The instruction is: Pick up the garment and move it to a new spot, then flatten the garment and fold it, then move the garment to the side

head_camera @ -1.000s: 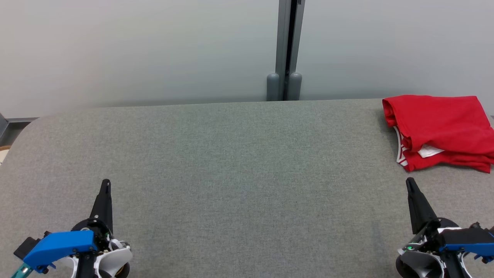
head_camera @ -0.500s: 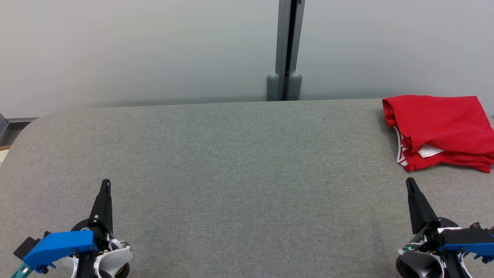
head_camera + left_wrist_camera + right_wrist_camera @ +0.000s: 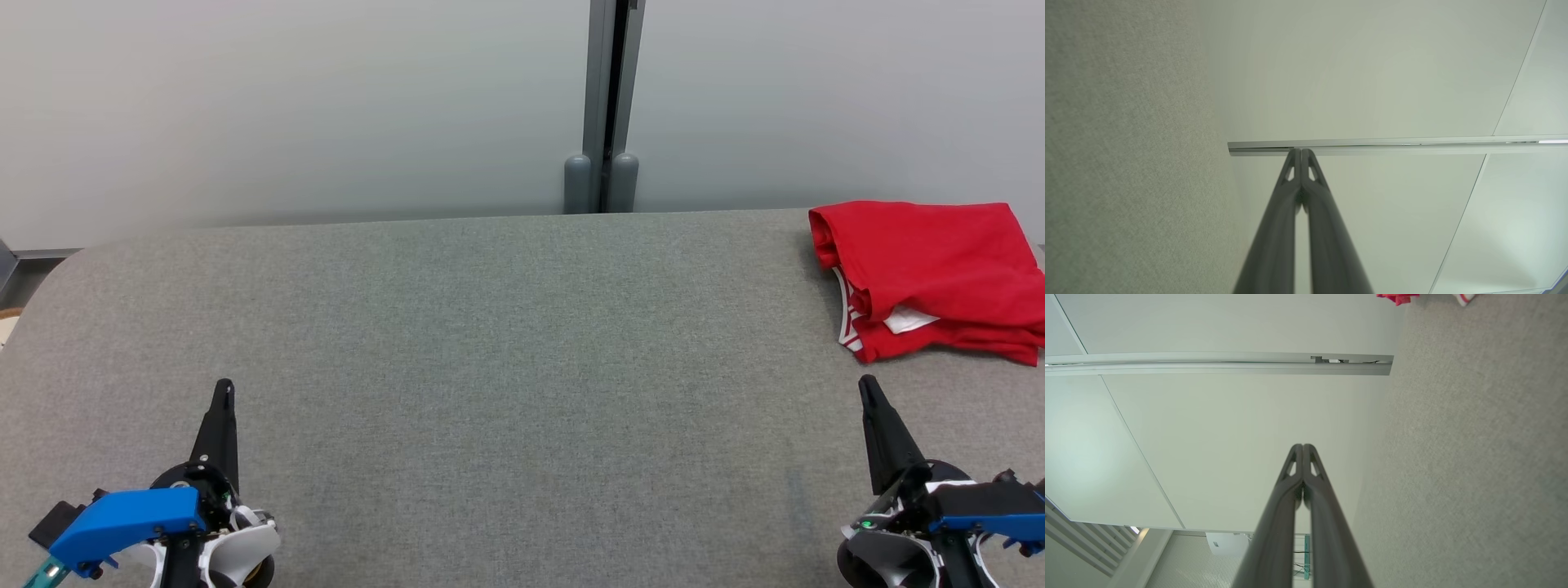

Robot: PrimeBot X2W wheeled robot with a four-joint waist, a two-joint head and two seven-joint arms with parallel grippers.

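The folded red garment [image 3: 927,273] lies at the far right corner of the desk [image 3: 506,343], judged set aside, so the left gripper [image 3: 223,387] and right gripper [image 3: 867,384] rest near the desk's front edge, fingers [image 3: 1284,212] clenched empty.

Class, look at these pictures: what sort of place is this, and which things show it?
Probably an indoor lab or office test space: a grey fabric-covered worktable, plain pale partition panels joined by a metal post, and one folded red garment.
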